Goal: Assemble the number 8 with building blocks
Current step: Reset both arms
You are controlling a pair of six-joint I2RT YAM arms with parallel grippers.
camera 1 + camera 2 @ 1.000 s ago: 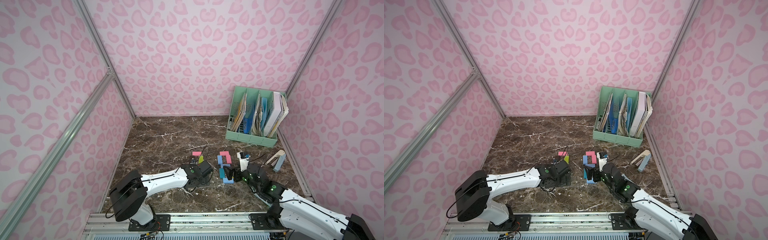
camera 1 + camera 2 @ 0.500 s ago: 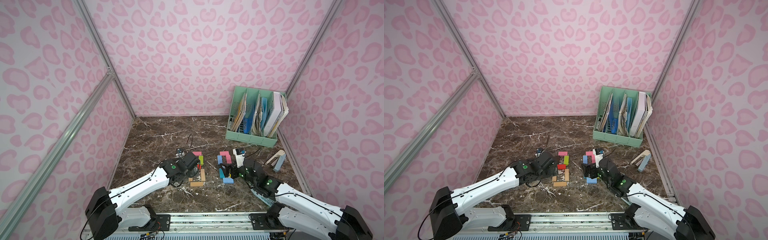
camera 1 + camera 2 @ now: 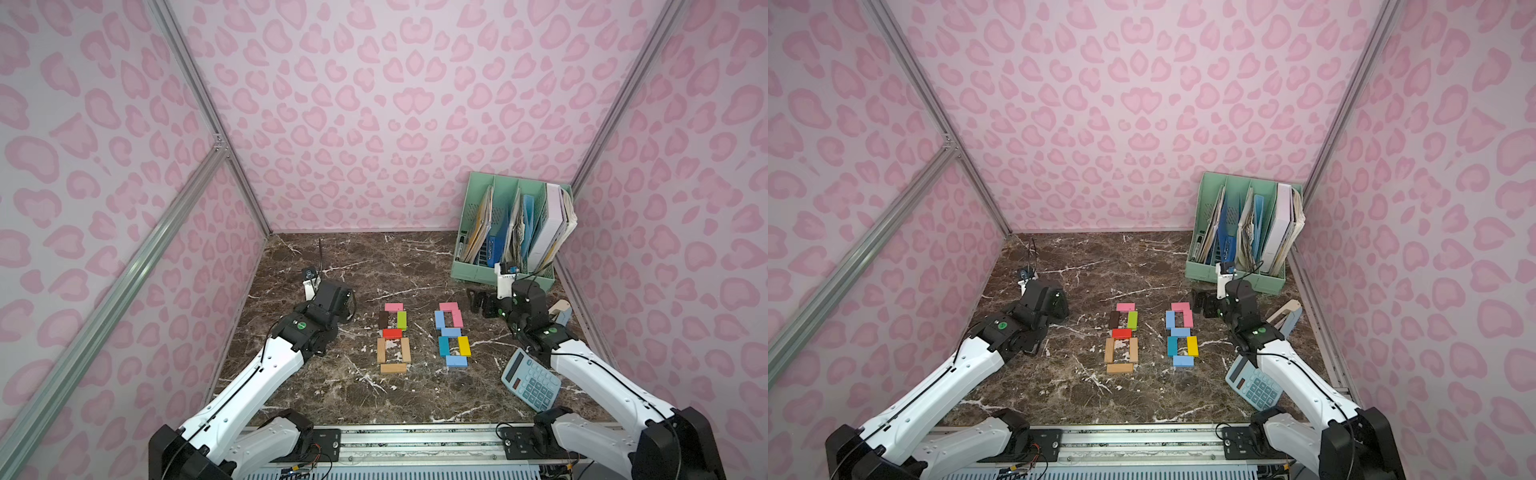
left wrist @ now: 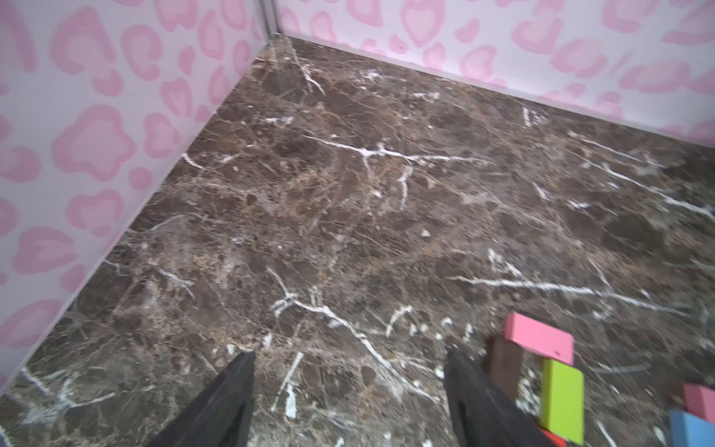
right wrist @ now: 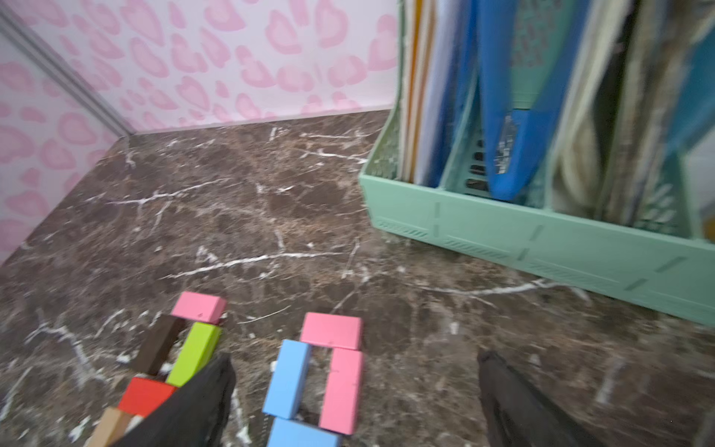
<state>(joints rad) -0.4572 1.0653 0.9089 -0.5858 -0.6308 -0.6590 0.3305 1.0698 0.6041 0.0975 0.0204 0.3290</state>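
Now that both arms have backed off, the blocks are finally in plain sight: two eights lying flat on the marble table, out in front of the file rack. The eight closer to the rack is pink, light blue, teal and yellow. The eight farther from the rack is pink, dark brown, green and red, with a plain tan lower loop. A second ago the arms were crowded right over them, hiding most of it. The right gripper now hangs just in front of the rack, jaws spread wide and holding nothing. The left gripper sits well away from the rack, beyond both eights, fingers apart too with only bare marble between them. A calculator lies by the right arm, nearer the camera than the rack.
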